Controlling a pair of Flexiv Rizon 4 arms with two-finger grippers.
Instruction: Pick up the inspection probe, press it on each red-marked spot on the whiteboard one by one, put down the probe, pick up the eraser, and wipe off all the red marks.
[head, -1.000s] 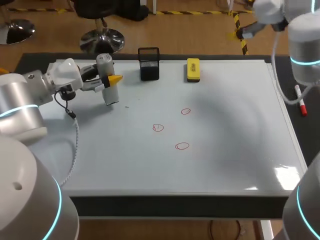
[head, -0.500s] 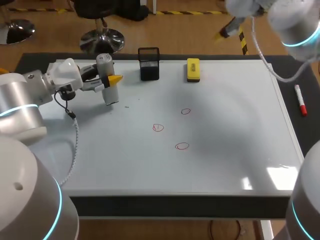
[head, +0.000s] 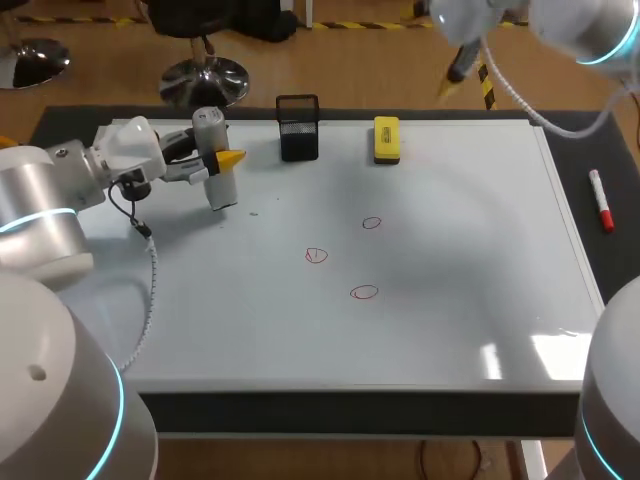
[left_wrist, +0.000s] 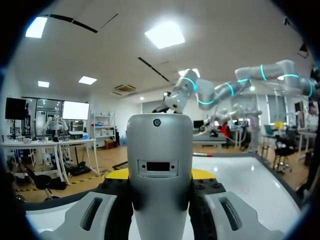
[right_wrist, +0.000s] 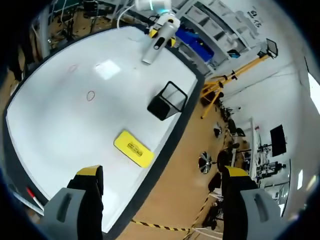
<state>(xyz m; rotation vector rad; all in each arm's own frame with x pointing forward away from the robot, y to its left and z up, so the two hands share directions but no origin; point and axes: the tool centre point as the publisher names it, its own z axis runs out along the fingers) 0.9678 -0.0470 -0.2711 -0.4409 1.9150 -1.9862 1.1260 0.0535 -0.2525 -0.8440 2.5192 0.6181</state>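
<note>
Probe (head: 215, 160) is clamped in my left fingers (head: 232, 158) at the far left of the board (head: 480, 250). My right fingers (right_wrist: 89, 192) hang apart near the eraser (head: 386, 138) at the far edge. All three marks (head: 364, 292) are unwiped.

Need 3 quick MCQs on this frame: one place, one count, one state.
1. Where is the eraser? A) at the far edge of the whiteboard, beside the black holder B) inside the black holder C) on the floor
2. How many red marks? A) two B) three C) five
3. The left end effector is: A) open, empty B) shut on the probe C) shut on the eraser
Answers: 1A, it lies by the holder; 2B, three loops mid-board; 3B, it clamps the probe from both sides.
</note>
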